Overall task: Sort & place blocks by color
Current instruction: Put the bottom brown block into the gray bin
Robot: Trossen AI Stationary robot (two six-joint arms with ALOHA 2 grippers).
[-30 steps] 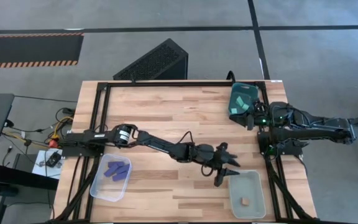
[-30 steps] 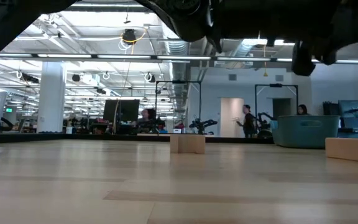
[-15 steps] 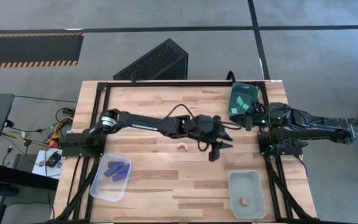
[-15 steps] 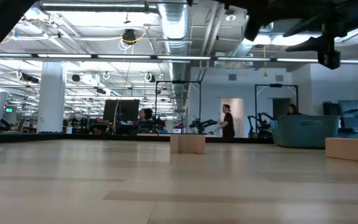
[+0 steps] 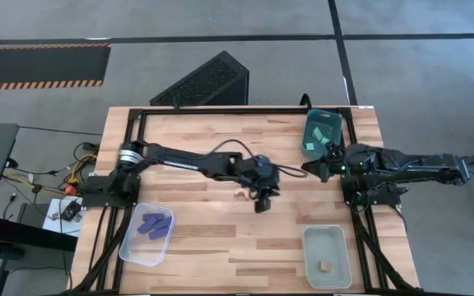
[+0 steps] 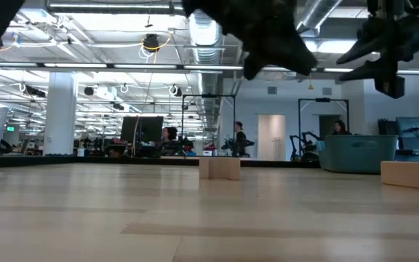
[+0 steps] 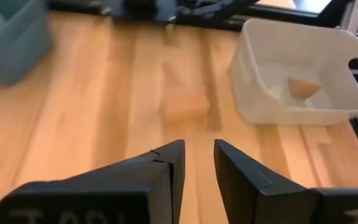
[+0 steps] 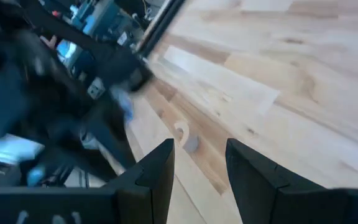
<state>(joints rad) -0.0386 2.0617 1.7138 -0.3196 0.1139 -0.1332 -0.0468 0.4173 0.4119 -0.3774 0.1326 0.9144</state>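
Note:
A tan arch block [image 5: 241,195] stands on the table's middle, also in the right wrist view [image 8: 185,137]. My left gripper [image 5: 262,202] hovers just right of it, nearly closed and empty [image 7: 197,155]. Another tan block [image 7: 185,107] lies on the wood ahead of its fingers. My right gripper [image 5: 311,169] is open and empty [image 8: 197,149], held above the table just in front of the teal bin [image 5: 322,133]. Dark blue-purple bars [image 5: 155,224] lie in the near-left clear bin [image 5: 134,247]. One tan piece [image 5: 325,265] lies in the near-right clear bin [image 5: 342,247]. Light teal pieces [image 5: 333,138] sit in the teal bin.
A black frame [image 5: 138,123] runs round the table's edges. In the low view a tan block [image 6: 219,168] stands mid-table and another [image 6: 412,175] at the right, near the teal bin [image 6: 351,154]. People move in the room behind.
My left gripper has swung from beside the near-right clear bin toward the far and left, to the table's middle next to the arch block. My right gripper has come down a little, still close to the teal bin.

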